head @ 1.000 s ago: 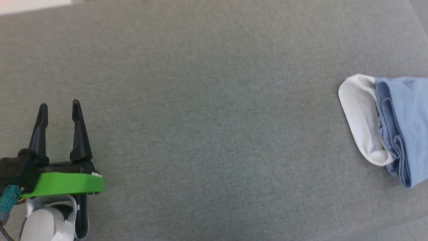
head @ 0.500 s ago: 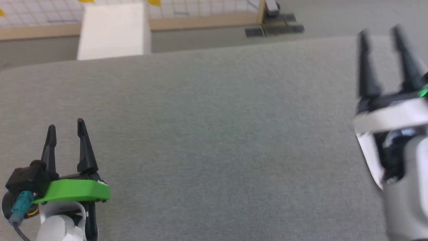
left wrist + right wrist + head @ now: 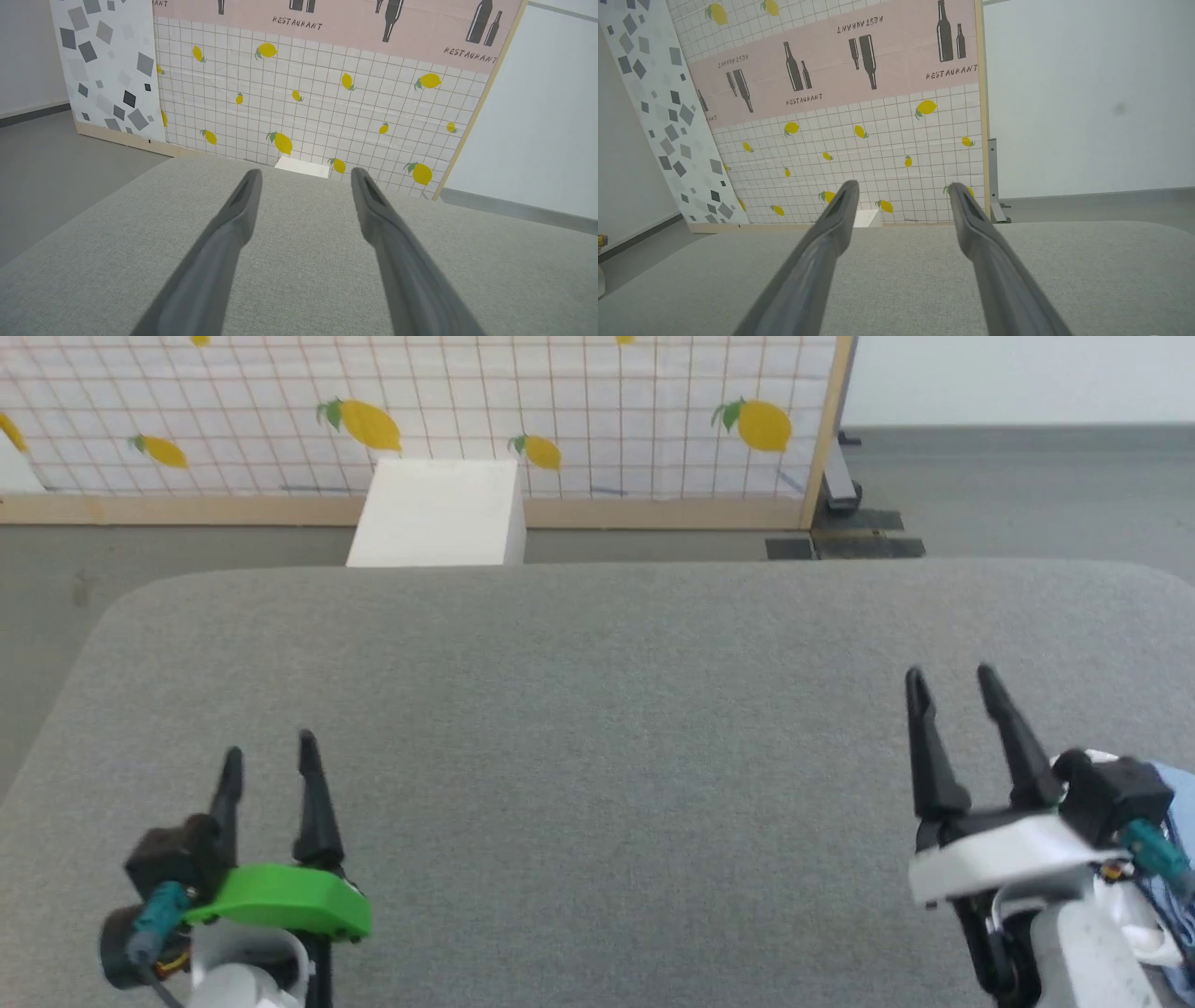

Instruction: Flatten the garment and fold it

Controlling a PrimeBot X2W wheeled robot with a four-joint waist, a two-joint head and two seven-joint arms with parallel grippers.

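As the head lifts, view: the whole picture has shifted since a second ago, from a downward look at the worktop (image 3: 597, 709) to a forward look that takes in the lemon-print screen (image 3: 467, 411) and the white box (image 3: 439, 513) beyond. That is the camera's doing, not the things'.
Left gripper (image 3: 269, 747): jaws apart with nothing between them, poised over bare grey worktop, at the same spread as in both earlier pictures.
Right gripper (image 3: 948, 674): in the head view, jaws likewise apart and empty, fingers pointing away across the worktop.
Garment (image 3: 1184, 793): a sliver of light blue just behind and outboard of the right jaws, beside that wrist and mostly hidden by it, well apart from the left jaws. A second ago it lay as a compact bundle with the white collar outermost.
Contact: neither pair of jaws touches the cloth.
Meaning for the task: my reading is that folding is done or nearly so, and both arms are drawn back to rest. Whether the bundle is tidy cannot be told from the sliver shown.
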